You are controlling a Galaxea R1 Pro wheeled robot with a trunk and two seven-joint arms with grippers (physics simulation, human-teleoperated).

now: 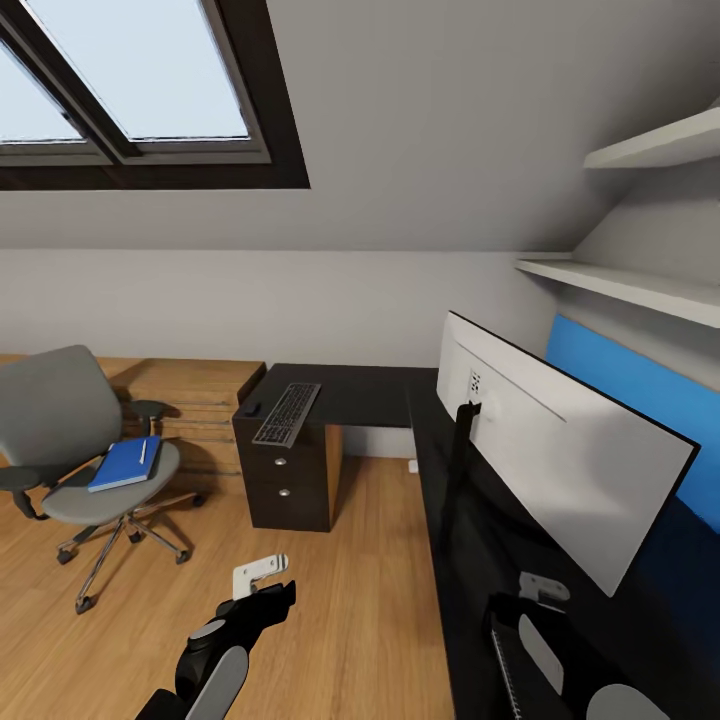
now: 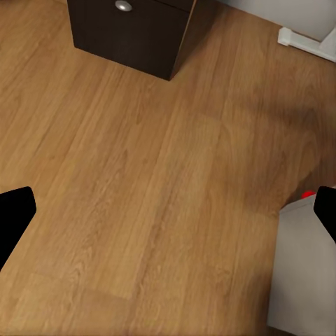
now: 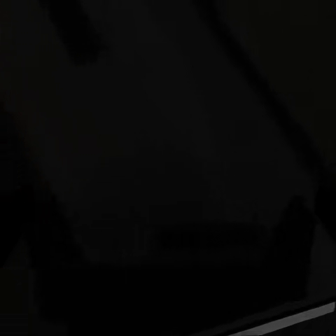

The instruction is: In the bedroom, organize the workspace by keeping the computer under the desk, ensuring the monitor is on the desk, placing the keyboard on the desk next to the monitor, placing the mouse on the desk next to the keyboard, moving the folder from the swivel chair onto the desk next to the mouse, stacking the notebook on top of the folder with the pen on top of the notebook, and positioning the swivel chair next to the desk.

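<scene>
Your left gripper (image 1: 262, 572) hangs over bare floor (image 2: 154, 196), fingers apart; the right gripper (image 1: 543, 588) hovers over the desk (image 1: 370, 392), its state unreadable; beyond the left one lies the blue folder (image 1: 122, 464).

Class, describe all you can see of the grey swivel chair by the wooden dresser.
The grey fabric swivel chair stands upright on the light wood floor, apart from the glossy black desk. It has a tall rounded back, black armrests and a chrome star base on casters. A bright blue flat folder lies on its seat, a slim white pen on top.

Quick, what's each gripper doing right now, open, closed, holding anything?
Left gripper: open, holding nothing, above the wood floor.
Right gripper: cannot be told; over the desk.
</scene>
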